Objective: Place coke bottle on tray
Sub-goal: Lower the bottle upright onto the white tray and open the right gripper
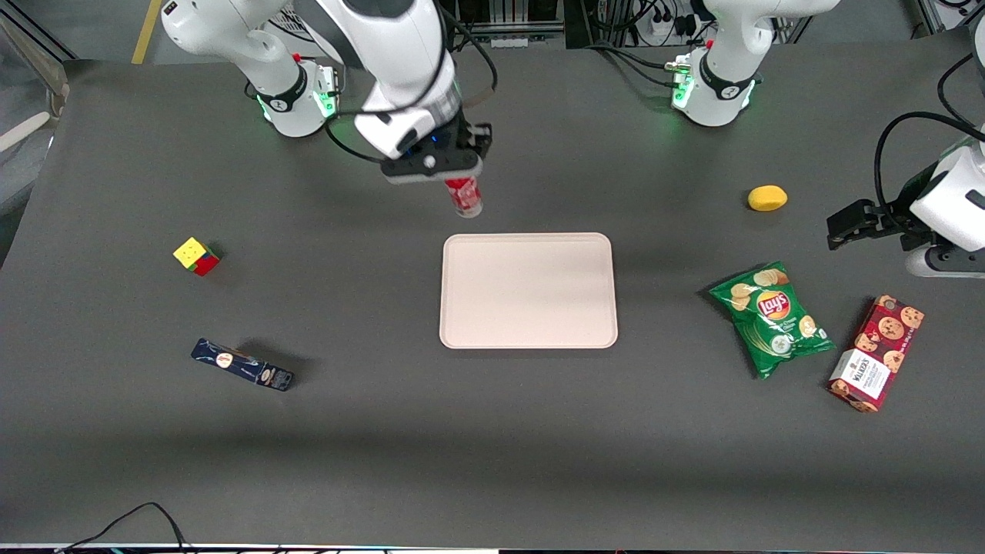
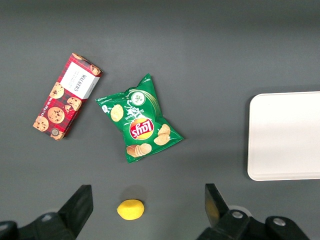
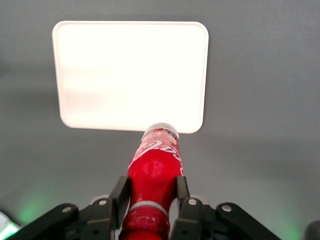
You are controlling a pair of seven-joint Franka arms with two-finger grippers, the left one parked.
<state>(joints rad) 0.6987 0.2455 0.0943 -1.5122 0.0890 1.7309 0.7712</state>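
My right gripper [image 1: 460, 183] is shut on the coke bottle [image 1: 464, 195], a small red bottle with white lettering and a clear base. It hangs base down above the table, a little farther from the front camera than the tray's rim [image 1: 454, 245]. In the right wrist view the fingers [image 3: 121, 192] clamp the bottle [image 3: 156, 170] just below its cap. The pale pink-beige tray [image 3: 130, 75] lies flat and bare under the bottle's base. The tray's edge also shows in the left wrist view [image 2: 285, 135].
A colour cube [image 1: 196, 256] and a dark blue box [image 1: 242, 365] lie toward the working arm's end. A lemon [image 1: 767, 198], a green chips bag [image 1: 772, 317] and a cookie box [image 1: 876, 353] lie toward the parked arm's end.
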